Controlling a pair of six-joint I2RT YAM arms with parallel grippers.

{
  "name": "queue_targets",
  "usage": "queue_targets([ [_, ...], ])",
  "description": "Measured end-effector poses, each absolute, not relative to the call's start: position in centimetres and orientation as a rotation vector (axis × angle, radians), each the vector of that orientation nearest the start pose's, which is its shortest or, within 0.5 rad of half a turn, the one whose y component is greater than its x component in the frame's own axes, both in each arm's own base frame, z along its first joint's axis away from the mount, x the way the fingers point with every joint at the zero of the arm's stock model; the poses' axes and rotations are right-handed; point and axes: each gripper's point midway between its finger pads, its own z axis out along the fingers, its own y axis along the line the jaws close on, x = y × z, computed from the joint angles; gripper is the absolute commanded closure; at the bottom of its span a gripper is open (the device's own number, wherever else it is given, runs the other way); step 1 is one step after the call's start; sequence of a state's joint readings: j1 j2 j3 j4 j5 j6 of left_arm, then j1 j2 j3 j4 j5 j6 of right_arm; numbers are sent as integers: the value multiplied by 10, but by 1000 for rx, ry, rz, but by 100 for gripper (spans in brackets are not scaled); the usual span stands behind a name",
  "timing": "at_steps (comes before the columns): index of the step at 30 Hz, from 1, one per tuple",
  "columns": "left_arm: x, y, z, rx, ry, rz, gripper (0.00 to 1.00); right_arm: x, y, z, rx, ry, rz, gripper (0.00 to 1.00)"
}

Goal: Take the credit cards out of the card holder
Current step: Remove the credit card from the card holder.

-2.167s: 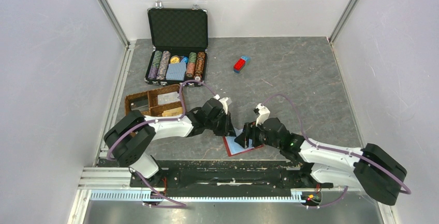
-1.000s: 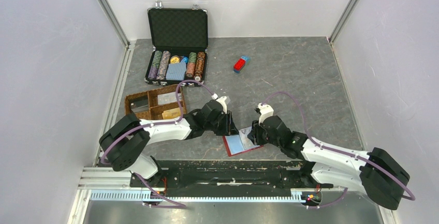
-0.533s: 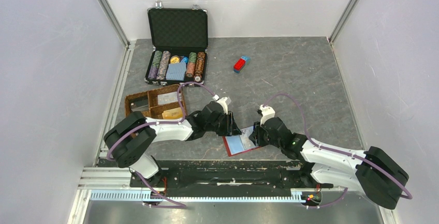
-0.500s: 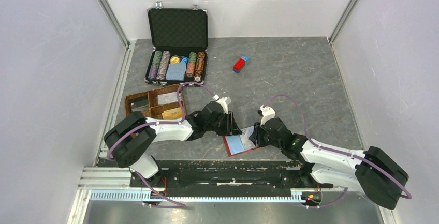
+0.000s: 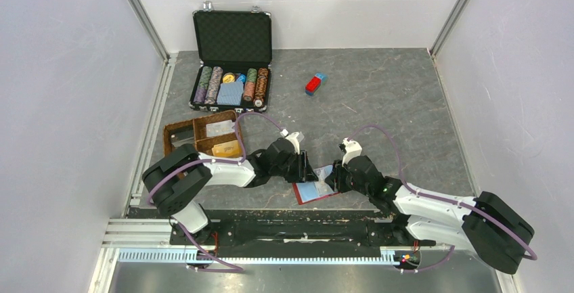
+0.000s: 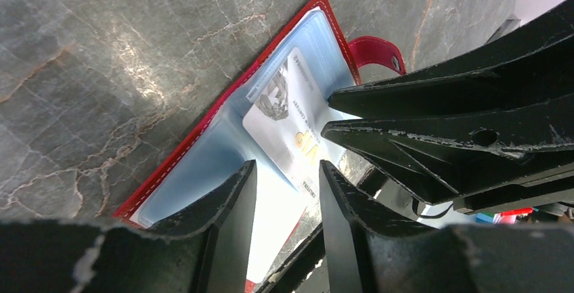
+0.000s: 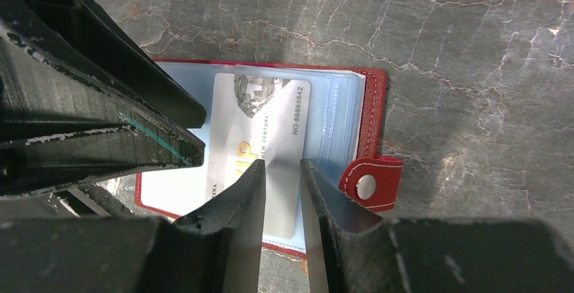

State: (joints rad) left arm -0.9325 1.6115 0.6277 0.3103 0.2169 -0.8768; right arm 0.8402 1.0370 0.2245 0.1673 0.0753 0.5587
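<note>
The card holder (image 5: 308, 195) lies open on the grey table near the front edge; its red rim shows in the left wrist view (image 6: 203, 120) and the right wrist view (image 7: 373, 103). One pale credit card (image 7: 271, 117) marked VIP sticks part way out of the blue-grey slots, also in the left wrist view (image 6: 281, 114). My left gripper (image 5: 306, 170) is open, its jaws (image 6: 285, 168) just above the wallet's left half. My right gripper (image 5: 330, 178) hovers over the card with a narrow gap (image 7: 282, 164), holding nothing. The snap tab (image 7: 365, 183) lies beside the right gripper's finger.
An open black case of poker chips (image 5: 231, 70) stands at the back left. A wooden divided tray (image 5: 201, 137) lies behind my left arm. A red-and-blue block (image 5: 315, 83) lies at the back middle. White walls close in both sides.
My left gripper has barely moved, still at the wallet's far left edge. My right gripper has pulled back a little from over the wallet's middle to its right side.
</note>
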Motion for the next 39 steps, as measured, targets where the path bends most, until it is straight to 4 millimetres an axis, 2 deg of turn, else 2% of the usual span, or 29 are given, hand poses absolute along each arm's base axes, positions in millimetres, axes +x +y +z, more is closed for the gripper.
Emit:
queue_targets([
  [13,169,-365,32,153,2493,-1198,54,176,211,25,-254,2277,694,72],
  [23,166,-363,31,76,2467,-1264,65,175,211,25,-238,2271,711,73],
  [28,167,-365,35,53,2455,-1287,80,175,211,25,-236,2270,714,73],
  [32,167,-365,36,40,2451,-1296,97,175,211,25,-229,2272,716,73],
  [39,169,-366,41,28,2433,-1300,98,176,212,25,-218,2270,721,73],
])
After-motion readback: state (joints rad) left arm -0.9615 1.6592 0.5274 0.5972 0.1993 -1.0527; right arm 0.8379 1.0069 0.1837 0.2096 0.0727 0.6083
